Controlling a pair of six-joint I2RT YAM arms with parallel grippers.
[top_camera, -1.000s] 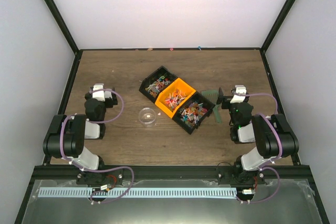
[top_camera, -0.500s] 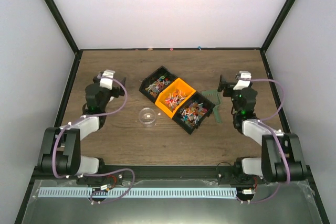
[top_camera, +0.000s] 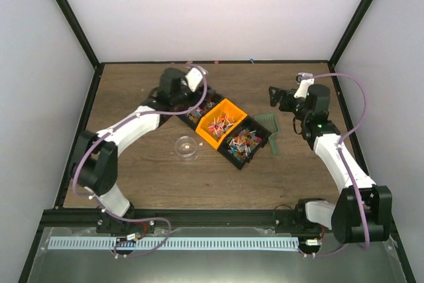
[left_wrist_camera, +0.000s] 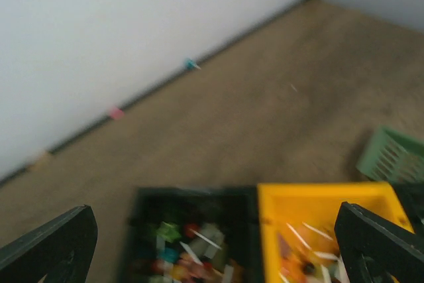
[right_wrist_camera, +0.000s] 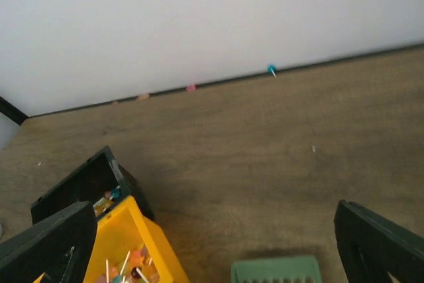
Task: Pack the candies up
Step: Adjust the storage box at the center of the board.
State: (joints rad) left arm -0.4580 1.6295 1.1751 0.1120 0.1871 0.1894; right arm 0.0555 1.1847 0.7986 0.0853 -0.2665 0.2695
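The candies (top_camera: 240,140) are tiny mixed-colour wrapped sweets filling three joined bins: a far black bin (top_camera: 200,105), an orange bin (top_camera: 222,124) and a near black bin (top_camera: 244,144). In the left wrist view, blurred candies (left_wrist_camera: 189,256) show in the black bin (left_wrist_camera: 146,230) beside the orange bin (left_wrist_camera: 318,203). My left gripper (top_camera: 197,84) hovers open at that bin's far corner, holding nothing. My right gripper (top_camera: 278,99) hangs open just behind the green scoop (top_camera: 270,127), also with nothing in it. The scoop's (right_wrist_camera: 275,271) rim lies well below its fingers.
A small clear round jar (top_camera: 186,146) stands on the wooden table in front of the bins. A few stray sweets lie along the back wall (top_camera: 252,59); one is blue (right_wrist_camera: 271,69). White walls with black frame posts enclose the table.
Both arms have unfolded from beside their bases and reached toward the back. The left one swung right to the far black bin; the right one moved up behind the scoop. Both stayed open.
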